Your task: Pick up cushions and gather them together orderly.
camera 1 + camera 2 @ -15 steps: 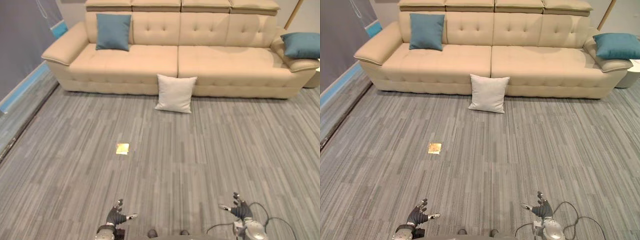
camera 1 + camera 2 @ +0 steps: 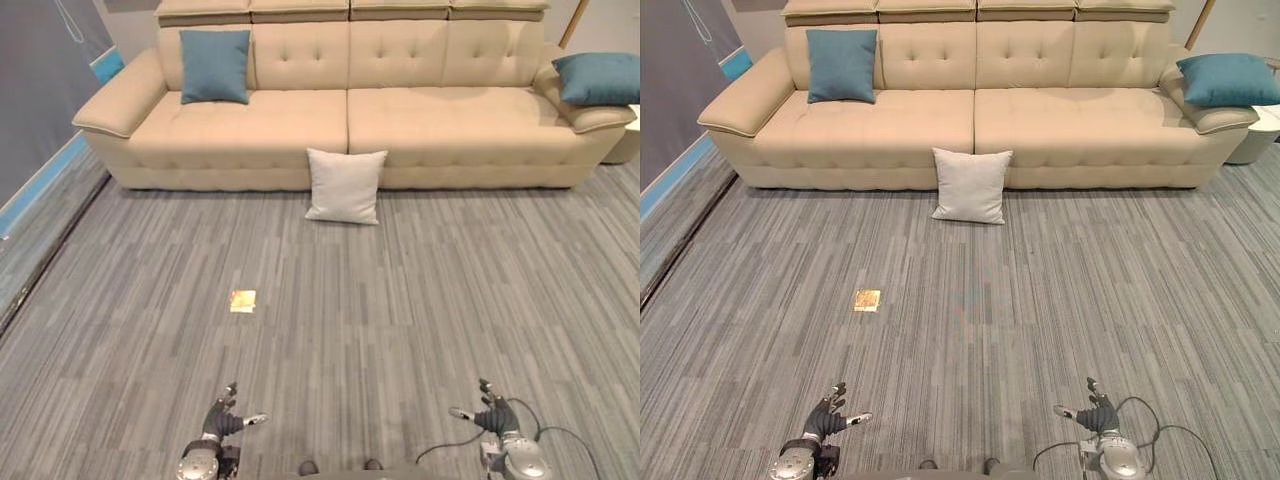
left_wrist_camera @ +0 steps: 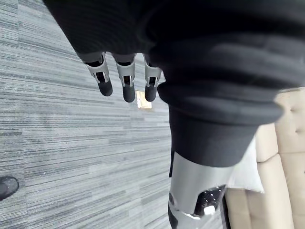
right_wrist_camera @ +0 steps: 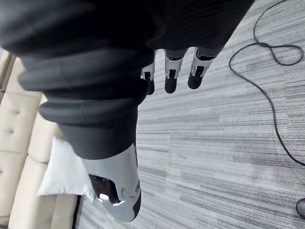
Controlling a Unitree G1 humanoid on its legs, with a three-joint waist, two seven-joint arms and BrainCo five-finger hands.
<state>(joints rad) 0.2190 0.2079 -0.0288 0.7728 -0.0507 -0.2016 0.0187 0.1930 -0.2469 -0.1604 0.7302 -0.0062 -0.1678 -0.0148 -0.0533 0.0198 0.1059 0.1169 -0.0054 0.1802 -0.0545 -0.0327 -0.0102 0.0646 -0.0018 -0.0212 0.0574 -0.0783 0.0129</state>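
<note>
Teal cushion sits left on the cream sofa, a white cushion leans on the carpet against its front, and a second teal cushion tops the right armrest. The left robot hand and right robot hand hang spread and empty, well short. Best to step closer, then clasp the white cushion's sides. Grey striped carpet throughout.

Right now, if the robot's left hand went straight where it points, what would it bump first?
Probably nothing soon: the left hand points over bare carpet toward the small yellow patch, with the beige sofa far beyond. Its height is hard to judge.
</note>
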